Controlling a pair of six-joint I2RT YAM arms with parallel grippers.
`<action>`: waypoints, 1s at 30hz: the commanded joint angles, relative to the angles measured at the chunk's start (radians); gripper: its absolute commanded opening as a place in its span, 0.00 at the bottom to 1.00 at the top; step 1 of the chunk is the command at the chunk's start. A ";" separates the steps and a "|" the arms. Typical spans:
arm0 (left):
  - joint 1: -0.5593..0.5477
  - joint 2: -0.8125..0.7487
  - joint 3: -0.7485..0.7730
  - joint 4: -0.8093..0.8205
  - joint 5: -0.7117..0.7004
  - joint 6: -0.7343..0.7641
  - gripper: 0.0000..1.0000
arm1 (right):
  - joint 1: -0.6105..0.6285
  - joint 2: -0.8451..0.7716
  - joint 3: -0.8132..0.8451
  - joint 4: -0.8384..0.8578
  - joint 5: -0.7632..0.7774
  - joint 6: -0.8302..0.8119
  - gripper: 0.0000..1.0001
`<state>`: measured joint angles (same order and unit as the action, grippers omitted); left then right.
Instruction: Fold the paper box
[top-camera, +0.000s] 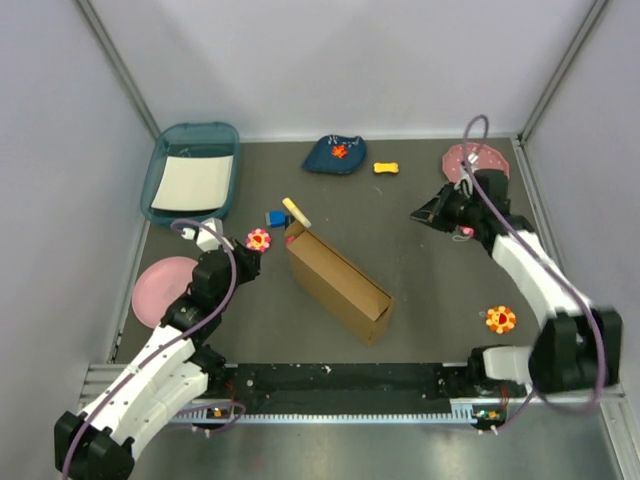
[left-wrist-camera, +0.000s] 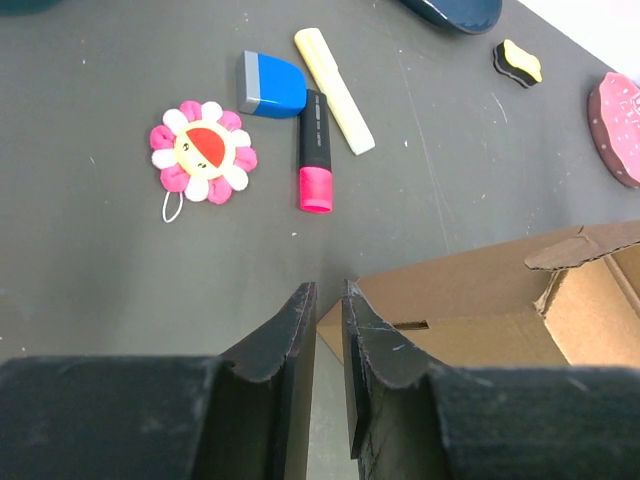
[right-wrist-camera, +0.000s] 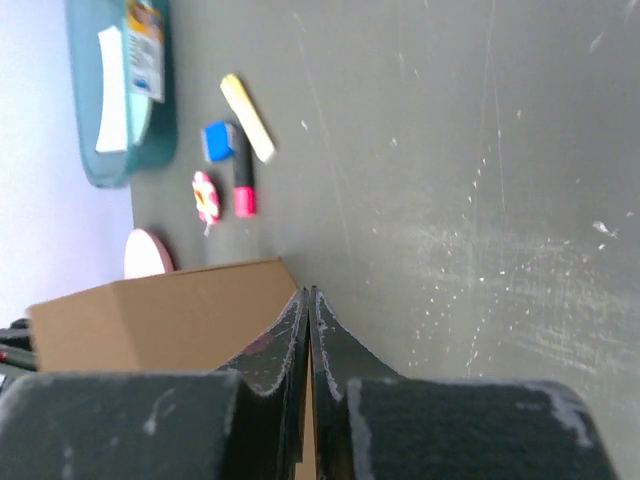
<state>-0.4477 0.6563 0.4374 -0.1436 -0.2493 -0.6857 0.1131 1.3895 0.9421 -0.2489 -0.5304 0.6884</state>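
The paper box (top-camera: 338, 283) is brown corrugated cardboard, standing partly formed as a long open trough in the middle of the table, running from upper left to lower right. My left gripper (top-camera: 250, 262) hovers just left of its upper end. In the left wrist view the left gripper (left-wrist-camera: 327, 290) stands open by a narrow gap with nothing in it, and the box (left-wrist-camera: 480, 310) lies right beyond the fingertips. My right gripper (top-camera: 420, 213) is off to the box's upper right, apart from it. Its jaws are shut and empty (right-wrist-camera: 309, 292), with the box (right-wrist-camera: 160, 320) farther off.
A teal tray (top-camera: 160, 185) with a white sheet sits at the back left, a pink plate (top-camera: 155, 290) beside my left arm. A pink flower toy (top-camera: 259, 239), a blue eraser (top-camera: 274, 217) and a yellow marker (top-camera: 296, 212) lie near the box's upper end. An orange flower (top-camera: 500, 319) lies at the right.
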 joint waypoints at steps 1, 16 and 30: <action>-0.002 0.014 -0.019 0.048 -0.025 -0.014 0.21 | 0.042 -0.326 -0.095 -0.179 0.294 -0.020 0.00; -0.002 0.311 -0.006 0.344 -0.113 -0.060 0.21 | 0.229 -0.947 -0.595 -0.377 0.322 0.213 0.00; -0.002 0.534 -0.023 0.584 -0.051 -0.123 0.19 | 0.456 -0.933 -0.740 -0.020 0.236 0.419 0.00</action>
<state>-0.4477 1.1580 0.3985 0.3317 -0.3218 -0.7879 0.5121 0.3904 0.1879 -0.3973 -0.2996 1.0637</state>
